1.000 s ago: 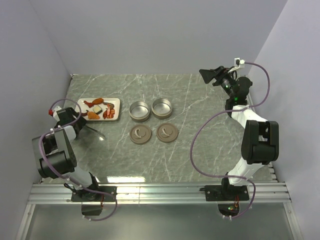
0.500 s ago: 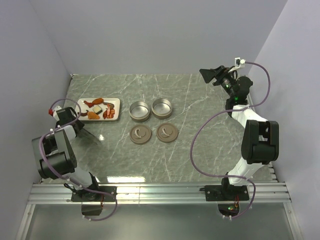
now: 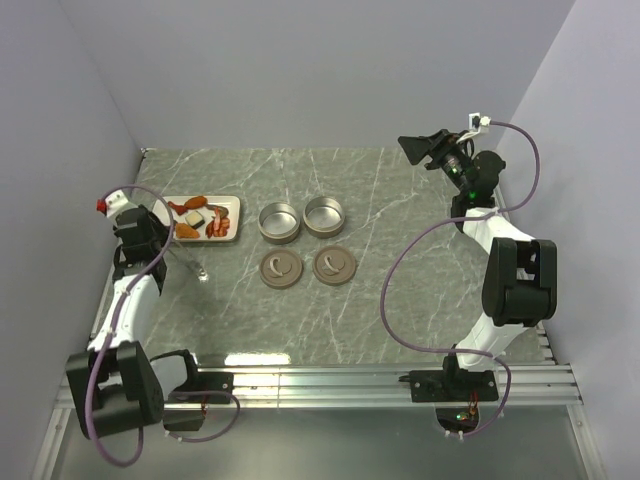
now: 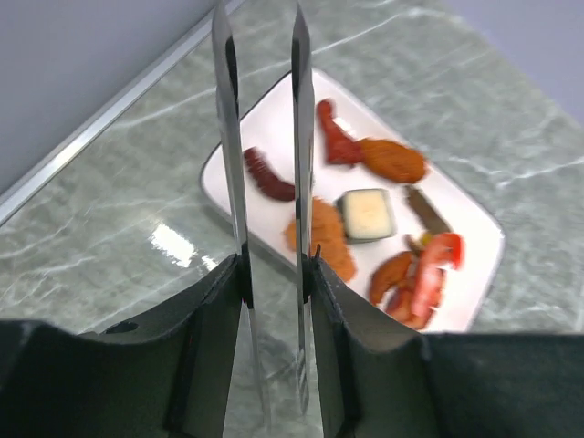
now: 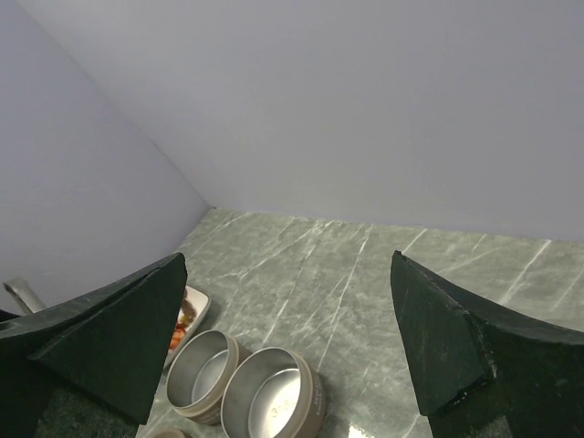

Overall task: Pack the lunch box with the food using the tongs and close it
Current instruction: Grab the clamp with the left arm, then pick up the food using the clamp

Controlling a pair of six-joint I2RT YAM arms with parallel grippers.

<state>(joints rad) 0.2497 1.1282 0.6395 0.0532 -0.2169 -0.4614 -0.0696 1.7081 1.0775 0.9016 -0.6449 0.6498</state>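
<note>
My left gripper [image 3: 148, 243] [image 4: 274, 274] is shut on the metal tongs [image 4: 228, 137] [image 3: 188, 264], one blade against each finger. In the left wrist view the blades point at the left end of the white plate [image 4: 470, 260] [image 3: 232, 203]. The food [image 4: 315, 237] [image 3: 200, 215] lies on that plate: orange, red-brown and one white piece. The lunch box is two open round tins [image 3: 279, 221] [image 3: 325, 215] with their two lids [image 3: 280, 267] [image 3: 334, 264] flat on the table in front of them. My right gripper [image 3: 430, 150] [image 5: 288, 265] is open, empty and raised at the far right.
Grey walls close the table on the left, back and right. The two tins [image 5: 205, 370] [image 5: 274, 392] and the plate's corner [image 5: 192, 310] show low in the right wrist view. A metal rail runs along the near edge [image 3: 320, 378].
My left gripper has shut on the tongs. The left arm has unfolded, its elbow swinging toward the near edge. The right arm has not moved.
</note>
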